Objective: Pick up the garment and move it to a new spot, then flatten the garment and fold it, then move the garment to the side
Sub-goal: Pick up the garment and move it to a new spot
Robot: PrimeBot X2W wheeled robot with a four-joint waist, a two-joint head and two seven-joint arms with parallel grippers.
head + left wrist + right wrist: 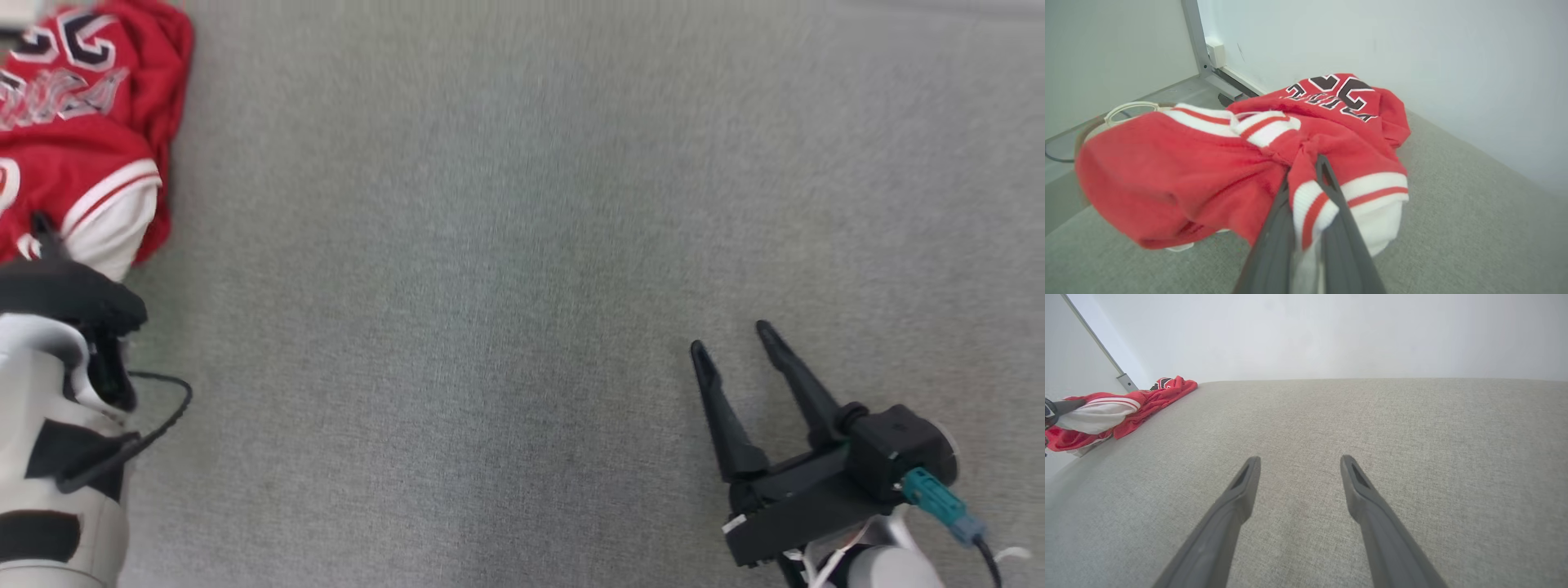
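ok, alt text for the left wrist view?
The left gripper is shut on the striped white-and-red cuff of a crumpled red jersey. The jersey lies on a grey fabric surface beside a white wall.

The garment (82, 147) is a red knit jersey with white ribbed bands, each carrying a red stripe. One panel bears dark block numerals and letters outlined in white. It lies crumpled in a heap at the far left corner of the grey bench (522, 327), the lettered panel face up and farthest from me. A plain red bulge sits to the left of the heap. Nearest me a striped band is bunched into a narrow fold, and my left pincer (1306, 171) has its two fingers pressed together on that fold. Just right of it, a plain white portion swells out below another striped band.
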